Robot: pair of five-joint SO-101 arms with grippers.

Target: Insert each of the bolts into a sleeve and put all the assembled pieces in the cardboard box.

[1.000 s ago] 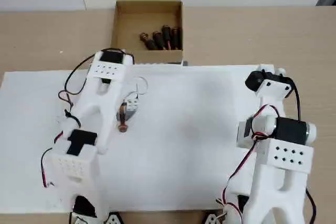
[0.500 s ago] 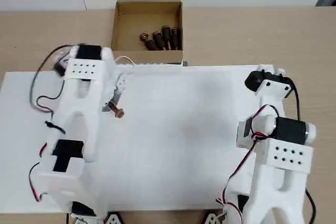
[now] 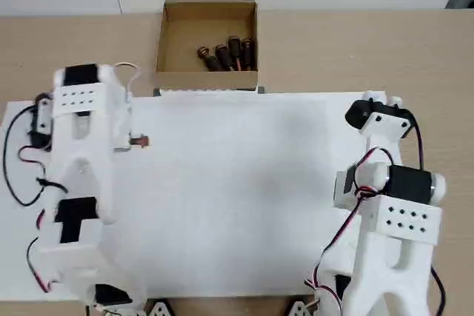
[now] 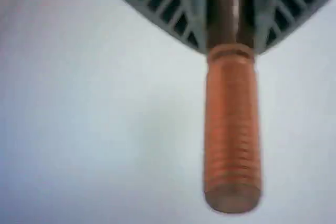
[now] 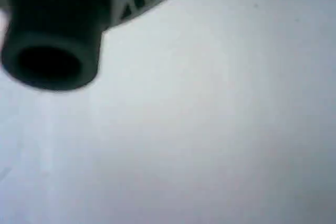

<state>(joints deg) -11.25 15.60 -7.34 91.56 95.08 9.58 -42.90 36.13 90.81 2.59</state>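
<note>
Gripping bolt (image 4: 231,129) (left gripper (image 4: 230,19)), sleeve (image 5: 50,51) (right gripper (image 5: 79,1))

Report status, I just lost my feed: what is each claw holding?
Left claw shut on bolt. Right claw shut on black sleeve. Claws far apart, not yet mated. Four assembled pieces in cardboard box.

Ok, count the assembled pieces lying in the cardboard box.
4, side by side in the cardboard box's near right part: leftmost piece, second piece, third piece, and rightmost piece by the right wall. The near wall may hide others.
</note>
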